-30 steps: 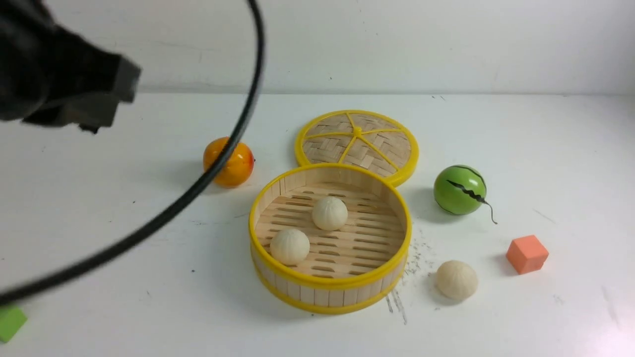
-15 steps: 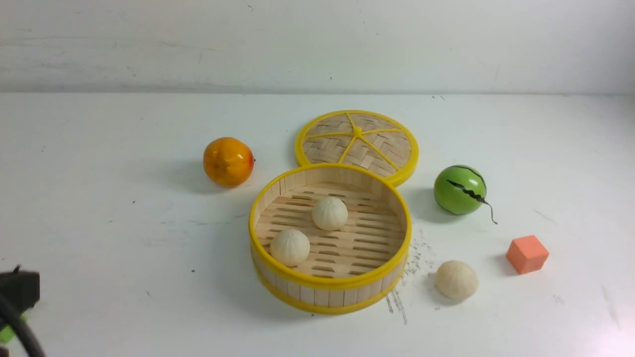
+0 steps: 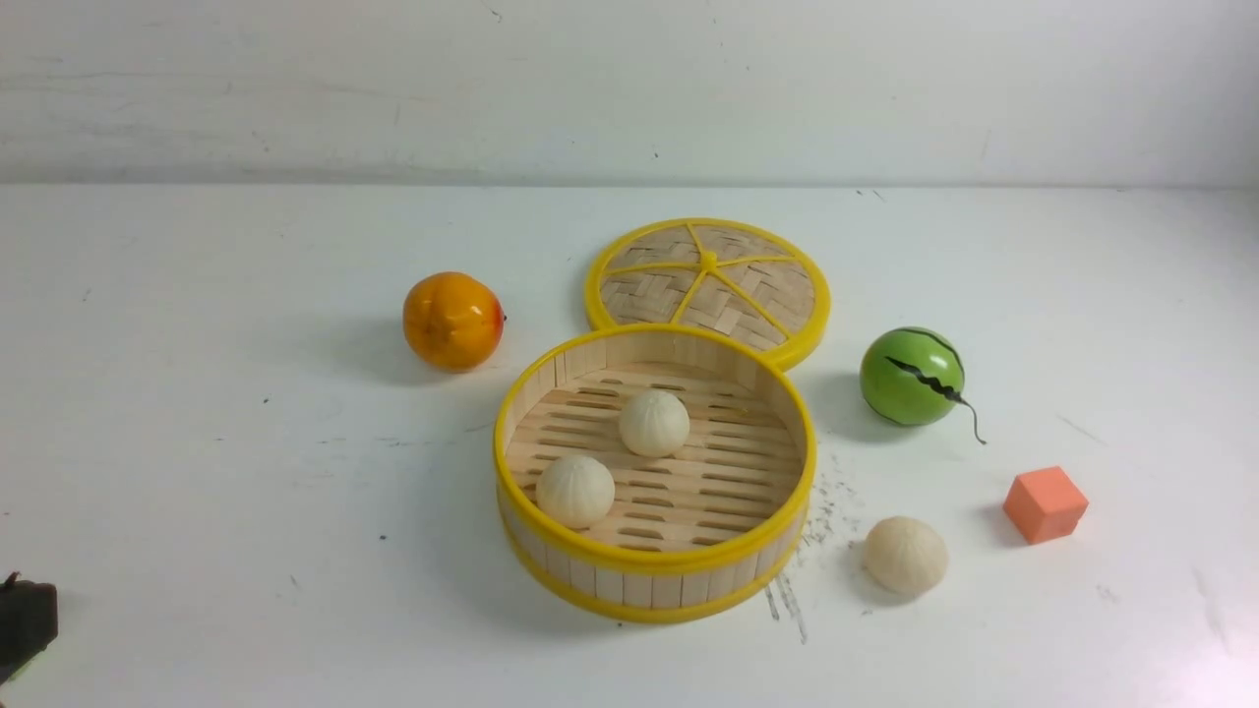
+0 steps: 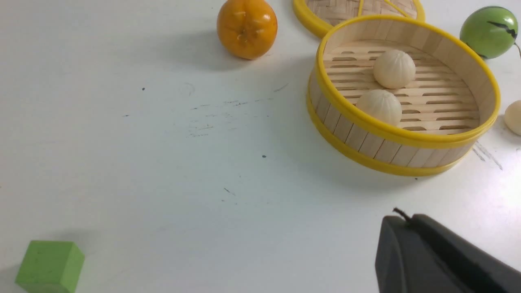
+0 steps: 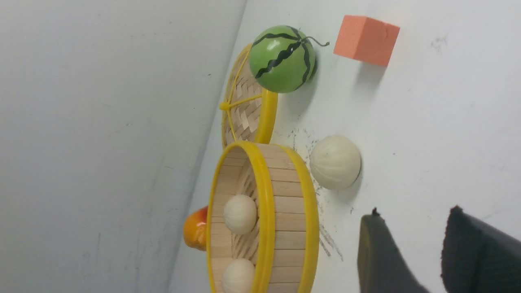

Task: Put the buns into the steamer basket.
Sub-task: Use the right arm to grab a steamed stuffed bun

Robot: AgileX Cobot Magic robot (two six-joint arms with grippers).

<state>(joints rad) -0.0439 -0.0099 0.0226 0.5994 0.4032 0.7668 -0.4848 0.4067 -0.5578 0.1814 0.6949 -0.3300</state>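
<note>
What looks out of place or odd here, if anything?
One bun lies on the table to the right of the steamer basket, while the other two buns sit inside it. Dark scuff marks stain the table beside the basket. Nothing looks spilled or damaged.

L jaws shut, empty, raised at far left. R jaws apart, nothing btwn fingers [image 5: 376, 256].

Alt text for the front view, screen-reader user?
Two cream-white round buns, one behind the other, sit in a round yellow-rimmed bamboo steamer basket; a third bun lies on the white table to its right. Around: woven lid, orange fruit, green striped ball, orange cube.
</note>
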